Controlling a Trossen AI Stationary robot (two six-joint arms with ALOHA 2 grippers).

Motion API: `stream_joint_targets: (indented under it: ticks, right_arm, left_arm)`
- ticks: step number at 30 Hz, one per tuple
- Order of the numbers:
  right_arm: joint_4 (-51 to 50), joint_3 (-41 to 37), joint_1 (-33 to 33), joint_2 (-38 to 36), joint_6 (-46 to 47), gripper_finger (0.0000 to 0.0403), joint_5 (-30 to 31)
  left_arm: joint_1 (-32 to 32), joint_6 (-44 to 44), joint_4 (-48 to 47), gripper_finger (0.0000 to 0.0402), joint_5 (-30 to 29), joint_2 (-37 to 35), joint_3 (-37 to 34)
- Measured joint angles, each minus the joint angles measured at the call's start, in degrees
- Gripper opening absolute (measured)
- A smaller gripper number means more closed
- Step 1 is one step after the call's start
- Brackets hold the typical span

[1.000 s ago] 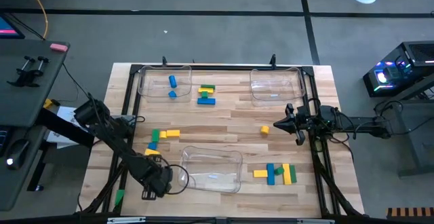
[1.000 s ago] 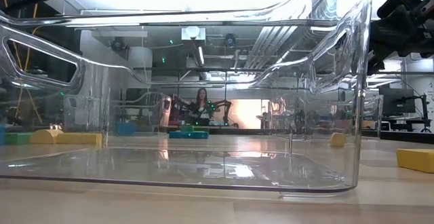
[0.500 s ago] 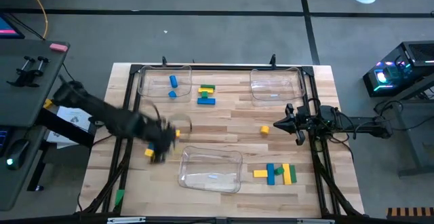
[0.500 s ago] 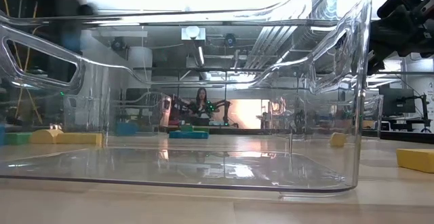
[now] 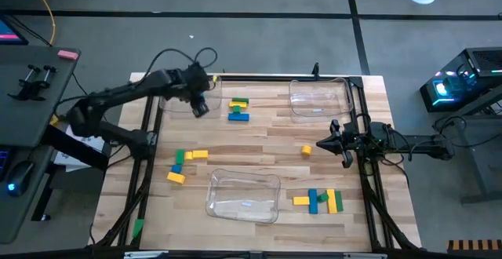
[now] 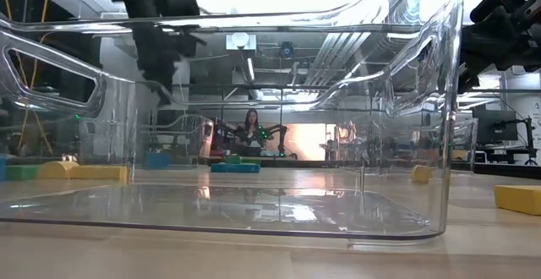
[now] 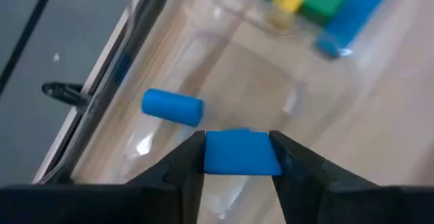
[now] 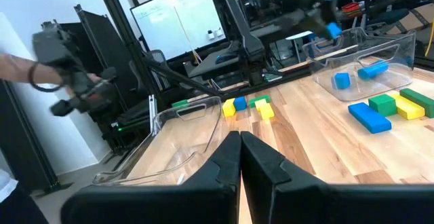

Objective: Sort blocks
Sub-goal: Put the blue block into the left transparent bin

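Blue block [image 7: 242, 153], small, rigid and probably light, sits pinched between the left gripper [image 5: 198, 101] fingers over the clear tray [image 5: 167, 96] at the frame's upper left, above a blue cylinder [image 7: 172, 107]. Flat opposite faces suit such a grip; smooth sides might slip. At centre right, the right gripper [image 5: 318, 144] waits, fingers pressed together, empty.

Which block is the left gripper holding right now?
Find the clear tray at the table's far left corner. The left gripper hangs over it, shut on a blue block. Unlike the blue blocks lying in that tray, this one sits between the fingers.
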Motion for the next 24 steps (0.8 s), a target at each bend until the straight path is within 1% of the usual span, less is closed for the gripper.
stream_joint_targets:
  ticks: [3, 6, 8, 10, 13, 15, 18, 20, 24]
  right_arm:
    - [-0.01, 0.0, -0.01, 0.0, -0.01, 0.0005, 0.0]
    - [0.01, 0.02, -0.01, 0.0, 0.0, 0.0005, 0.0]
    - [-0.01, 0.01, -0.01, 0.0, 0.0, 0.0005, 0.0]
    - [-0.01, 0.0, 0.01, 0.0, 0.01, 0.0005, 0.0]
    - [-0.01, 0.0, -0.01, 0.0, 0.01, 0.0005, 0.0]
    - [-0.01, 0.01, -0.01, 0.0, 0.0, 0.0005, -0.01]
    - [-0.01, 0.02, -0.01, 0.0, 0.01, 0.0005, 0.0]
    - [-0.01, 0.0, 0.0, 0.0, 0.01, 0.0005, 0.0]
    - [0.0, 0.01, -0.01, 0.0, 0.01, 0.0005, 0.0]
  left_arm:
    - [2.66, 0.69, 0.06, 0.018, 0.12, 2.44, 0.0]
    - [3.0, -0.1, -0.11, 0.0212, 0.46, 2.97, 0.0]
    - [2.8, -1.87, -0.27, 0.023, 2.64, 2.6, 0.0]
    - [2.51, -6.34, -2.14, 0.0246, 5.5, 1.66, 0.37]
    - [0.34, -18.17, -7.21, 0.0258, 9.57, -0.46, 0.68]
    - [-3.28, -24.11, -11.02, 0.026, 10.96, -2.71, -0.15]
    - [-12.32, -33.73, -14.22, 0.026, 7.94, -6.66, -2.77]
    - [-19.38, -43.46, -15.29, 0.0259, 6.87, -9.23, -5.77]
    - [-33.31, -65.4, -15.05, 0.0259, 6.86, -12.48, -12.42]
